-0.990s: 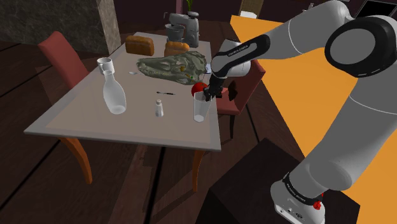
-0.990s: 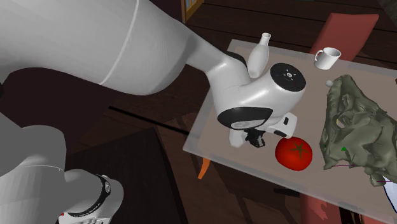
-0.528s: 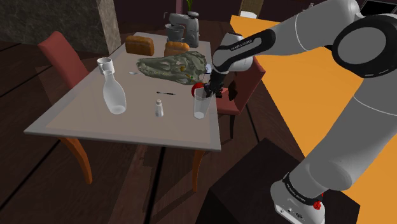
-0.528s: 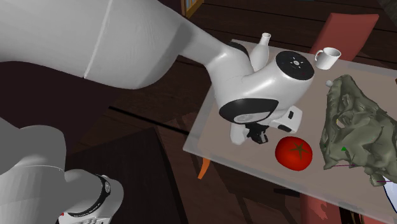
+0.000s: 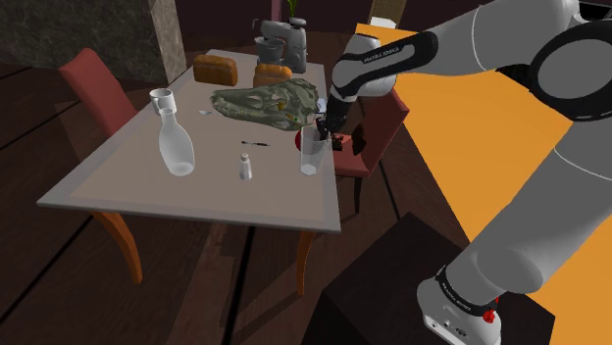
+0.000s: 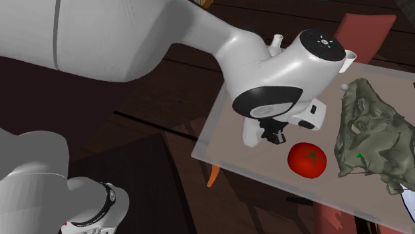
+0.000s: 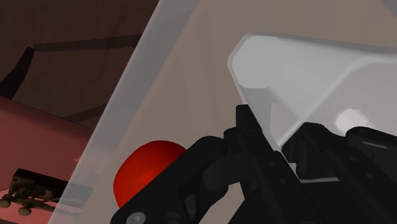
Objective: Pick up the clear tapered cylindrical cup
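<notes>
The tool (image 5: 320, 136) pinches the clear cup (image 5: 310, 157) over the pale table (image 5: 118, 181) (dark plank floor (image 5: 59, 279) below).

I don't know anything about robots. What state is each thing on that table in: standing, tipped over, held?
clear cup: upright, clasped between the jaws.
jaws: shut on the clear cup.
glass carafe: upright on the table, untouched.
white mug: upright, untouched.
small shaker: upright.
tomato: resting on the table, not held.

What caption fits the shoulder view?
Tool clasps the clear cup over the table, near a small shaker and a clear carafe.
</notes>
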